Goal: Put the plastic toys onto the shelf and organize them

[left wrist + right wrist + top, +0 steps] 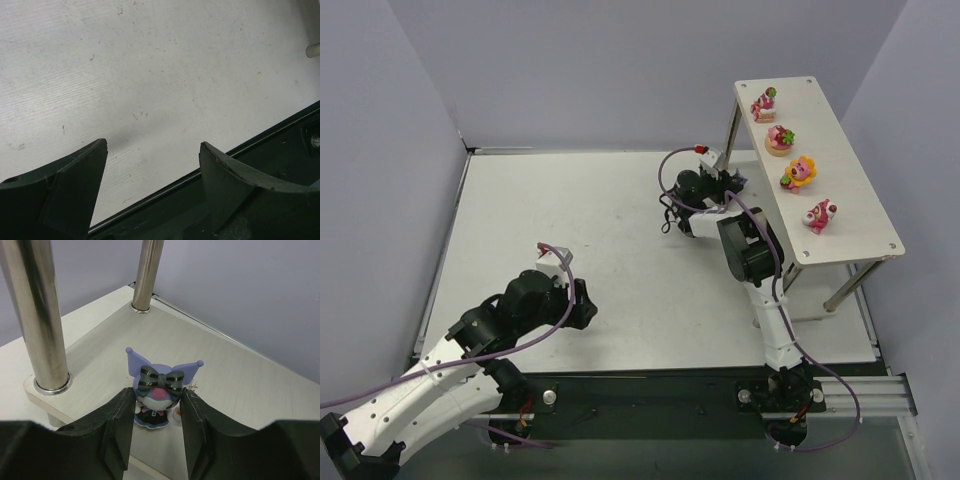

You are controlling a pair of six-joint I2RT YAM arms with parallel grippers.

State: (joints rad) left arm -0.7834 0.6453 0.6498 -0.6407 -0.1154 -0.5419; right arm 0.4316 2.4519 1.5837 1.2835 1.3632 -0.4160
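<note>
While four bright pink, red and yellow plastic figurines (779,139) stand on the off-white shelf's (855,200) top board, its lower board (240,375) carries one blue-purple figurine (156,382) with a striped bow, upright near two metal legs (42,315). My right gripper (156,397) is closed against its sides, leaving its base visible. My left gripper (152,147) gapes wide, empty, over the white tabletop (150,65).

Left end effector (152,147) gapes wide; right end effector (157,395) pinches nearly closed.
</note>
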